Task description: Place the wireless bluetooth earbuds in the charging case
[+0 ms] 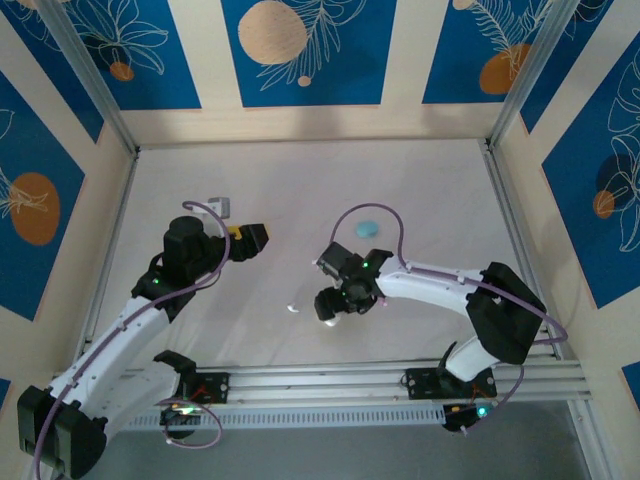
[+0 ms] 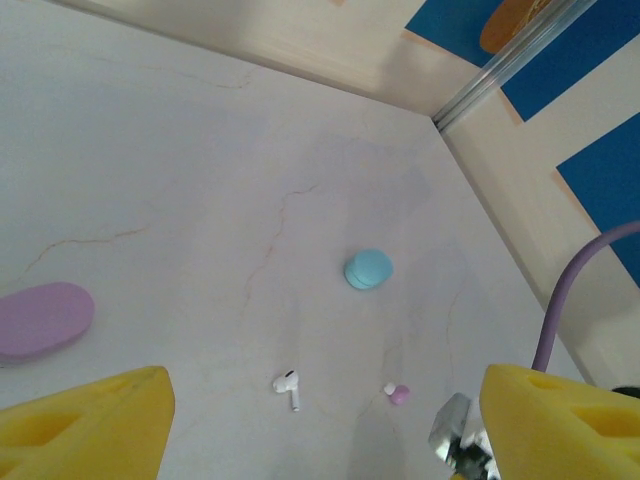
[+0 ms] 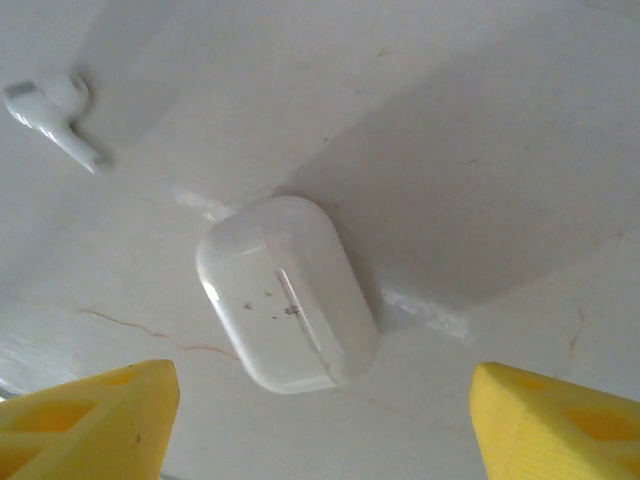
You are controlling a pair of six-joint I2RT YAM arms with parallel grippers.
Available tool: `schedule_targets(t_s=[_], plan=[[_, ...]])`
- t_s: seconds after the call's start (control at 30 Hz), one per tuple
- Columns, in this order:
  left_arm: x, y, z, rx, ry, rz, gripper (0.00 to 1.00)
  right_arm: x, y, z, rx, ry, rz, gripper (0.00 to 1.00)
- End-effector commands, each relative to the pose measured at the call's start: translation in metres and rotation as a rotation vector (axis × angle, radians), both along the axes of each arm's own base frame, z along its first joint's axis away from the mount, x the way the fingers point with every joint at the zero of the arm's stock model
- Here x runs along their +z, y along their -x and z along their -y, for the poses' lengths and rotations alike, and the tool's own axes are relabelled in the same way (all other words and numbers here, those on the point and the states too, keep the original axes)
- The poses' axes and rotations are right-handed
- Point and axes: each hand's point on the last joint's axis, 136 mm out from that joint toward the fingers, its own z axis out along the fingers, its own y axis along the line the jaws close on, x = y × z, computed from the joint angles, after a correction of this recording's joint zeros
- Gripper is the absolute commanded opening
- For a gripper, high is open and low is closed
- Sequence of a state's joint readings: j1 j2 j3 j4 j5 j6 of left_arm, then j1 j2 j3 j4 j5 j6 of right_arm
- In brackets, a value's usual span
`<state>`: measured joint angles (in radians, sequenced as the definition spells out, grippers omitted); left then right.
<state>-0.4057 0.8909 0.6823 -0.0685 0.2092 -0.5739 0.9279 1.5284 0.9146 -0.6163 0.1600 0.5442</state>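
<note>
A closed white charging case (image 3: 288, 295) lies on the table just ahead of my right gripper (image 3: 325, 430), whose yellow fingers (image 3: 90, 420) stand wide open and apart from it. A white earbud (image 3: 50, 115) lies beyond the case, and from above this earbud (image 1: 293, 308) is left of the right gripper (image 1: 335, 302). My left gripper (image 2: 325, 440) is open and holds nothing. Ahead of it lie the white earbud (image 2: 288, 385), a pink earbud (image 2: 398, 393) and a closed teal case (image 2: 368, 269). A pink-lilac case (image 2: 40, 320) lies at the left.
The teal case (image 1: 368, 228) sits mid-table behind the right arm. The left gripper (image 1: 250, 240) hovers left of centre. A small grey camera sits on the left arm's wrist. Aluminium posts and cream walls enclose the white table (image 1: 440, 190).
</note>
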Motion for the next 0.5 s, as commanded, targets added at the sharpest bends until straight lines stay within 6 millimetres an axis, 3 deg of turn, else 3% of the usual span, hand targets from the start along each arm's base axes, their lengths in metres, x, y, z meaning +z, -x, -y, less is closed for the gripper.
schedule_targets(t_s=[0.0,0.2,0.47], plan=[[0.009,0.000,-0.005,0.016,-0.003,0.027,0.80,-0.001,-0.003,-0.008,0.223,-0.023,0.108,0.78],[0.008,0.000,-0.006,0.022,-0.003,0.023,0.80,-0.004,0.001,-0.022,0.350,-0.091,0.135,0.77],[0.009,-0.001,-0.006,0.024,-0.009,0.021,0.80,-0.021,-0.002,-0.021,0.342,-0.020,0.120,0.72]])
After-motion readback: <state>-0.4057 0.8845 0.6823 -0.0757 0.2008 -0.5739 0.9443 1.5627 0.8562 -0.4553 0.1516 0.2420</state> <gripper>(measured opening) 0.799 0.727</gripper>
